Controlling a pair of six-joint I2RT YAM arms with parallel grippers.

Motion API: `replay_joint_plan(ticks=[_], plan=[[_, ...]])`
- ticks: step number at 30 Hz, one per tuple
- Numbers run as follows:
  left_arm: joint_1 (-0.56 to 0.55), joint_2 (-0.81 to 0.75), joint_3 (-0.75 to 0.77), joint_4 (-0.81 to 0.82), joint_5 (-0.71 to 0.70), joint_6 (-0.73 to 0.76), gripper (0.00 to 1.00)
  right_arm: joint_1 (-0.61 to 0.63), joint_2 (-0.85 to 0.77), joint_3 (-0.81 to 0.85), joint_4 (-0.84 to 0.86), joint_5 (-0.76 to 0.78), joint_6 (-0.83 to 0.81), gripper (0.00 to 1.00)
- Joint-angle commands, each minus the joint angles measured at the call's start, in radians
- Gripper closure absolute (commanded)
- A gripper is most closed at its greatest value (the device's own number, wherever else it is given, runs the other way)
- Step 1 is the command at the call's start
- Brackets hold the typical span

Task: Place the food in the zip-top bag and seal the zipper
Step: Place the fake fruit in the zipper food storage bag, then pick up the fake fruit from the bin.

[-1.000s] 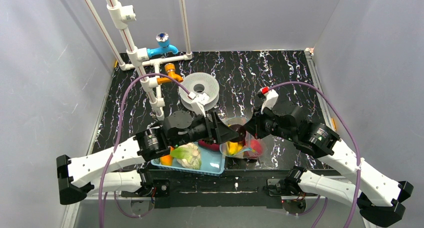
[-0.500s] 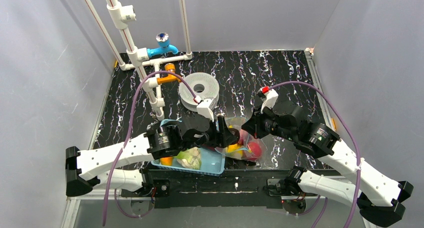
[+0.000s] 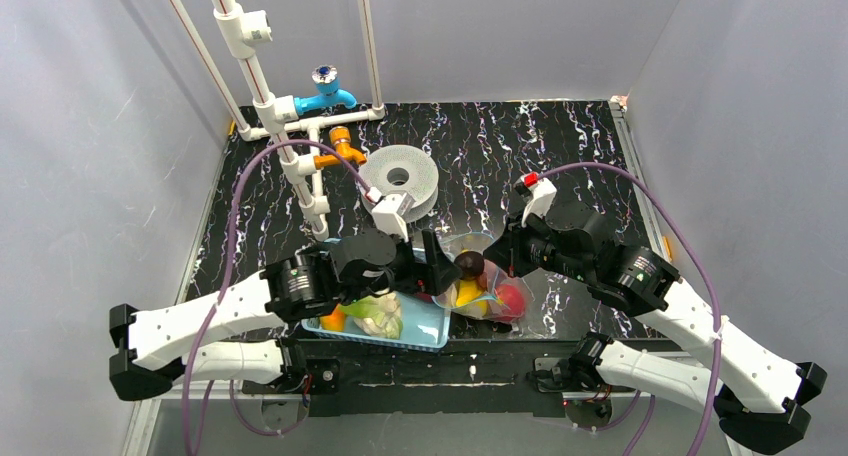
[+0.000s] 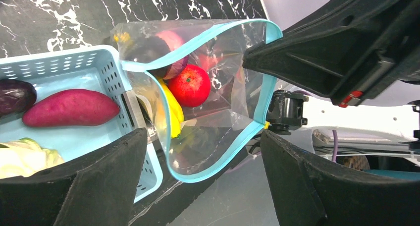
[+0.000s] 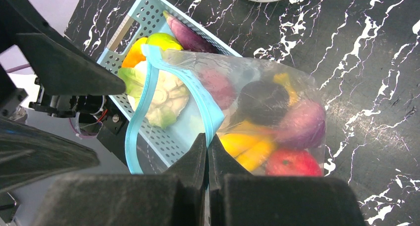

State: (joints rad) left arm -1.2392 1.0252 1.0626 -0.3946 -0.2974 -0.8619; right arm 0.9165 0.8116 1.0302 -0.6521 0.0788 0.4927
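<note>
The zip-top bag [image 3: 485, 291] stands open beside the basket, its teal zipper [image 4: 218, 157] curving in a wide loop. My right gripper [image 5: 207, 142] is shut on the zipper strip [image 5: 203, 114] at the far side of the mouth. Inside the bag lie a red apple [image 4: 188, 84], yellow bananas [image 4: 172, 109], a dark maroon piece [image 5: 262, 101] and a purple piece [image 5: 302, 122]. My left gripper [image 4: 203, 186] is open and empty just outside the mouth. The light-blue basket [image 4: 74, 62] holds a maroon piece [image 4: 69, 107], an eggplant [image 4: 15, 94] and a cauliflower [image 5: 166, 99].
A blue tap [image 3: 325, 96] on white pipes [image 3: 270, 106] stands at the back left, with an orange fitting [image 3: 340, 146] below it. A white perforated disc [image 3: 400, 181] lies behind the basket. The table's near edge runs just below the basket and the bag.
My left gripper has opened and drawn back left from the bag's mouth. A dark maroon piece now lies in the bag. The right gripper has kept its hold.
</note>
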Motion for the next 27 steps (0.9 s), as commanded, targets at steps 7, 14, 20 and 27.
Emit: replay_joint_plan(ticks=[7,14,20,27], plan=[[-0.003,-0.255,-0.009,-0.278,-0.183,-0.056,0.16,-0.004,0.004,0.024,0.048,0.006,-0.020,0.99],[-0.003,-0.428,-0.038,-0.604,-0.323,-0.204,0.17,-0.004,0.005,0.019,0.044,0.017,-0.025,0.99],[-0.002,-0.417,-0.078,-0.867,-0.388,-0.330,0.18,-0.004,0.016,0.015,0.052,0.010,-0.023,0.99],[-0.002,-0.237,-0.135,-0.938,-0.434,-0.462,0.12,-0.004,0.024,0.019,0.055,-0.004,-0.018,0.99]])
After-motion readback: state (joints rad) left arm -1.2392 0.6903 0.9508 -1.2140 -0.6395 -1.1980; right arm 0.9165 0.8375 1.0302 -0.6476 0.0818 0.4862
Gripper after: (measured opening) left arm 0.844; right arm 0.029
